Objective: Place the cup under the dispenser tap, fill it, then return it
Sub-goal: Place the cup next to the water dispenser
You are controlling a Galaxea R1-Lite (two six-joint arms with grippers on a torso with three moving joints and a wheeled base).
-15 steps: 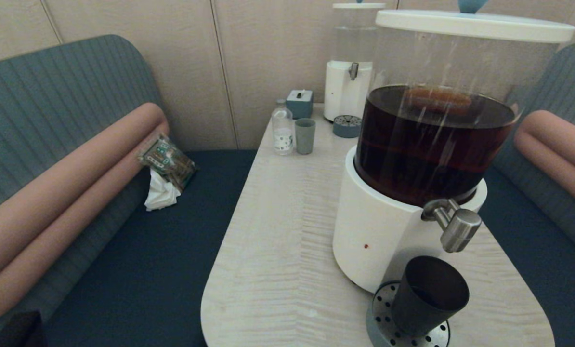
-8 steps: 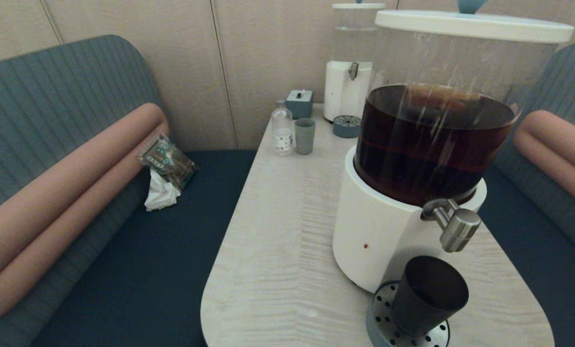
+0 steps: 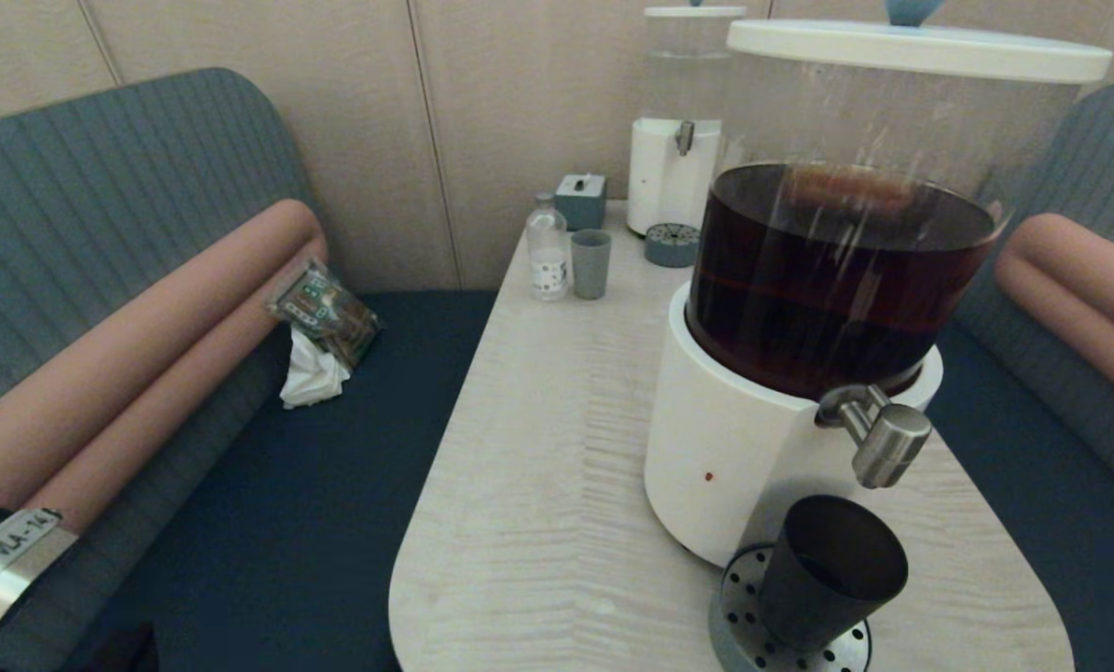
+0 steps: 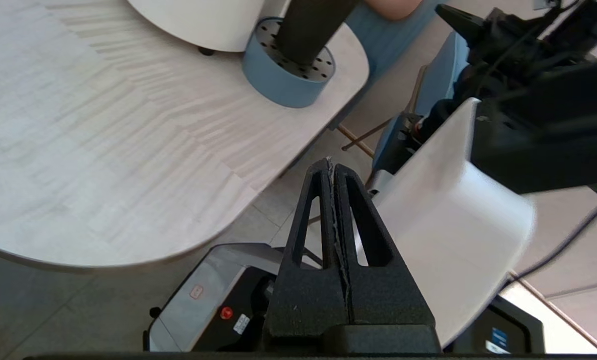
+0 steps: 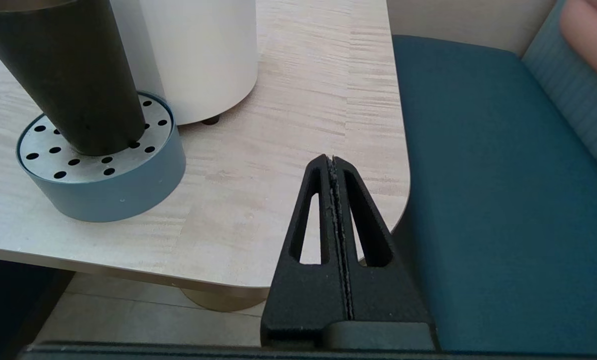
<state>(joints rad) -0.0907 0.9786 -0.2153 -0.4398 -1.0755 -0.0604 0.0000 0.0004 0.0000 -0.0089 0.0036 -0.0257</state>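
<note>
The black cup (image 3: pixel 828 574) stands upright on the round perforated drip tray (image 3: pixel 739 616), right below the brushed-steel dispenser tap (image 3: pixel 879 439) of the big white-based dispenser (image 3: pixel 734 448) holding dark brown liquid. The cup (image 5: pixel 73 75) also shows in the right wrist view on the tray (image 5: pixel 103 170), and the cup (image 4: pixel 311 25) appears in the left wrist view. My left gripper (image 4: pixel 331 165) is shut and empty, hanging off the table's near edge above the floor. My right gripper (image 5: pixel 331 161) is shut and empty, near the table's front right corner, apart from the cup.
A grey-green tumbler (image 3: pixel 591 263), a small bottle (image 3: pixel 548 252), a small box (image 3: pixel 581 200) and a second dispenser (image 3: pixel 676 121) with clear liquid stand at the table's far end. Blue benches flank the table (image 3: pixel 538 485); a packet and tissue (image 3: pixel 319 331) lie on the left bench.
My left arm's labelled wrist has come into the lower left corner of the head view. The cup, tap and right arm have not moved.
</note>
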